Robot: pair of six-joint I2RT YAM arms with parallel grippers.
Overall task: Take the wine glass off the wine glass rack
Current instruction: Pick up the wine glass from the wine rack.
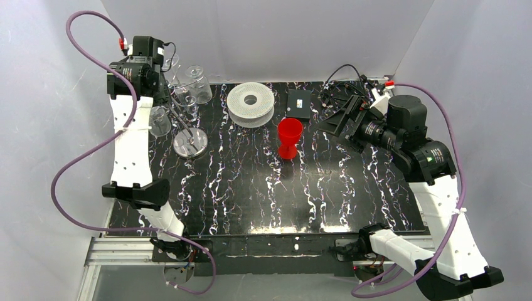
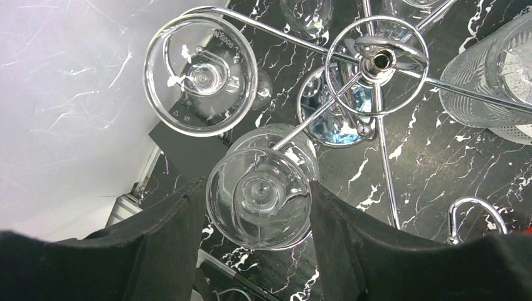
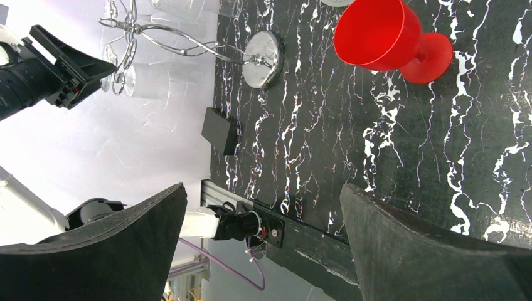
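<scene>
Half-closed left gripper seen clamped on foot of clear inverted wine glass, finger pressed against rim each side. Glass hung by stem on arm of thin silver wire wine glass rack, 10 o'clock on black marbled table. Grip judged taken for sliding glass outward. Wide, empty right gripper parked at 2 o'clock, kept clear of work.

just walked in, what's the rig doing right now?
The left gripper is up at the rack, fingers against both sides of a hanging wine glass, apparently gripping it. The glass is not yet off its wire arm. The right gripper hangs open over the table near the red cup, holding nothing.
</scene>
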